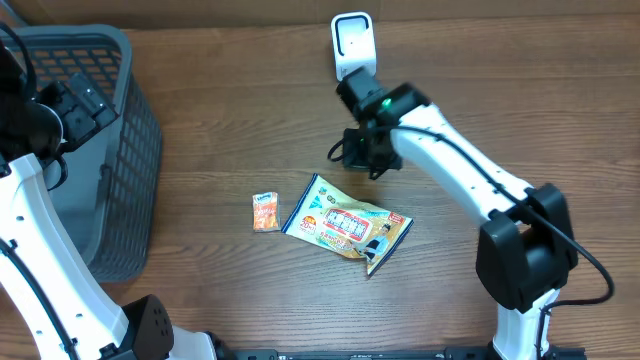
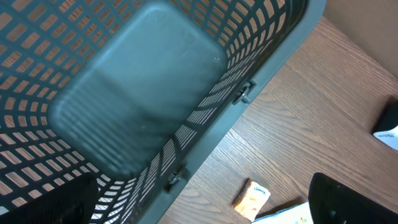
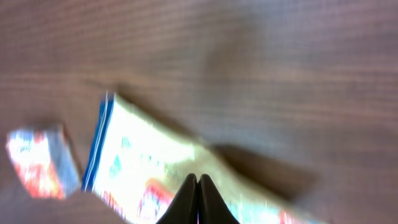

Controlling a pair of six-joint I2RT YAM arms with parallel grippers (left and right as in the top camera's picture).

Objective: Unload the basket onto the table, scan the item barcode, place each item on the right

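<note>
The flat blue-and-yellow printed snack packet (image 1: 345, 228) lies unheld on the brown wooden bench (image 1: 220, 110). Just beyond it hovers the right tool (image 3: 198, 198), pinched together and empty, probably readying a pickup. The white upright scanner (image 1: 352, 42) waits farther back. Off to the side, the left tool (image 1: 85, 100) hangs spread wide over the grey plastic basket (image 1: 130, 180).

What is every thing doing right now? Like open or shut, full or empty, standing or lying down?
basket, upright, empty inside.
snack bag, lying flat, not held.
small packet, lying flat beside the snack bag, not touching it.
scanner, standing upright, untouched.
left tool, open wide, holding nothing, over the basket.
right tool, shut, holding nothing.
</note>
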